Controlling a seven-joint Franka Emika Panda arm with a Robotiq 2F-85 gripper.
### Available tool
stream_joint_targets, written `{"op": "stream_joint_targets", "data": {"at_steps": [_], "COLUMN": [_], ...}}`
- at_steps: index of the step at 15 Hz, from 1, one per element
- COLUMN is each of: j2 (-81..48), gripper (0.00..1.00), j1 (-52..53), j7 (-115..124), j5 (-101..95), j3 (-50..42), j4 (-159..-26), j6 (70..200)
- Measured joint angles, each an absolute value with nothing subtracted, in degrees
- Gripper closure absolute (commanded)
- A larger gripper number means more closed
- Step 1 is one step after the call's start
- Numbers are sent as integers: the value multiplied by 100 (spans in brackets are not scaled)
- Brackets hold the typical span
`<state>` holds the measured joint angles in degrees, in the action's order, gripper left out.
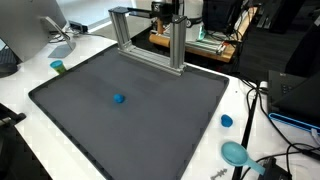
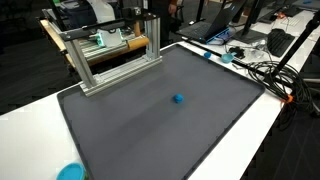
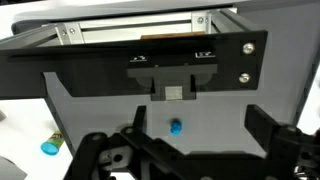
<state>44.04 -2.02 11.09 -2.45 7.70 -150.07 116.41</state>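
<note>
ball (image 1: 119, 99) lies on mat (image 1: 150, 140), approx mid, straight ahead of me in wrist view. frame (image 1: 150, 40) stands on mat's far edge, behind ball. cap (image 1: 226, 121) and dish (image 1: 236, 152) lie on desk (image 1: 238, 100), just off mat's side.

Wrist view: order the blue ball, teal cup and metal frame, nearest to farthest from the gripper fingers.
1. metal frame, at the back, its top clearly nearest.
2. blue ball, straight ahead between the fingers.
3. teal cup, far left; too close to call against the ball.
</note>
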Motion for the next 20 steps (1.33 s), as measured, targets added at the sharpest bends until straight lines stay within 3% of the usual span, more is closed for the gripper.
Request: {"op": "stream_joint_targets", "data": {"at_steps": [6,20], "j2": [3691,3697], "gripper": [0,0], "j1": [-211,-213], "j7": [983,963], "j5": [-238,-251], "j3": [354,304], "j4": [-14881,-15301], "j6": [11879,12055]}}
